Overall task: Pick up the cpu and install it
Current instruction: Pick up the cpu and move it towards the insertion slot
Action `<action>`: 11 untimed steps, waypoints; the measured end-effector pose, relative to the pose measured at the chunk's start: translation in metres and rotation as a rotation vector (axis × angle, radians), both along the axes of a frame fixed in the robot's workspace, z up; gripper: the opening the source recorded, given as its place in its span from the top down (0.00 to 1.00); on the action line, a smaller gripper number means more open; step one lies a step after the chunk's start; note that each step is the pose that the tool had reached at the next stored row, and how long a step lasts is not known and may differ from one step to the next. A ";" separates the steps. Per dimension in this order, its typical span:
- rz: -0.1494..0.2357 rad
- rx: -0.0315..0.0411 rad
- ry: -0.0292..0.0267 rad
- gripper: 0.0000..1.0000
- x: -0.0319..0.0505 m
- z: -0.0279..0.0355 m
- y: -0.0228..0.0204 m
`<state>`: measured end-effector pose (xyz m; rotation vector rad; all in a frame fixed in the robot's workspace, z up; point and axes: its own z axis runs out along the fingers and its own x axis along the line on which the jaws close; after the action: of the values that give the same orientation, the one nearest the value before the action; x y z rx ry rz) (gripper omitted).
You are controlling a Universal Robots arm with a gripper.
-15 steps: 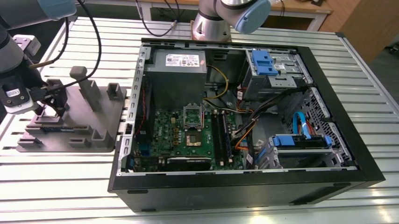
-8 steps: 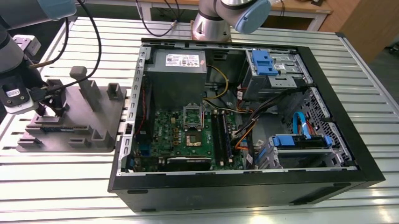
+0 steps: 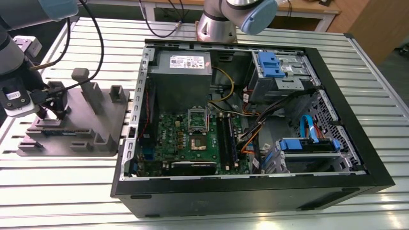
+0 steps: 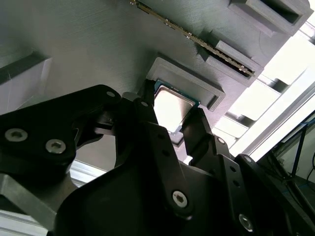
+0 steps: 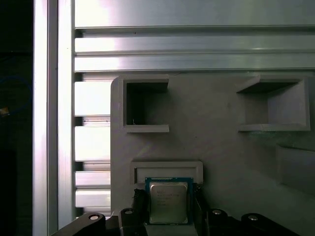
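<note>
We found the hand [image 5: 169,206] straddling the cpu [image 5: 168,199], flat in its grey holder [image 5: 221,147]; the fingers had closed on the chip.

In the second wrist view the gripper [image 4: 171,110] covers the near part of the cpu [image 4: 170,102]; in the first wrist view the chip's near edge sinks behind that same black metal; in the exterior view the arm [image 3: 13,52], at nine o'clock from the computer case [image 3: 255,199], runs off the picture's edge; the chip on the grey tray [image 3: 89,120] is too small and too covered to make out.
</note>
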<state>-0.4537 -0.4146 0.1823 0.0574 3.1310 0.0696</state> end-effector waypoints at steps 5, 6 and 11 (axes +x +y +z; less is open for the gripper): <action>0.000 0.0001 -0.0002 0.53 0.0000 0.0026 0.0000; 0.000 0.0000 -0.0001 0.53 0.0000 0.0033 0.0000; 0.000 0.0000 -0.0001 0.53 0.0000 0.0064 0.0000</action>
<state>-0.4537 -0.4145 0.1887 0.0573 3.1309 0.0697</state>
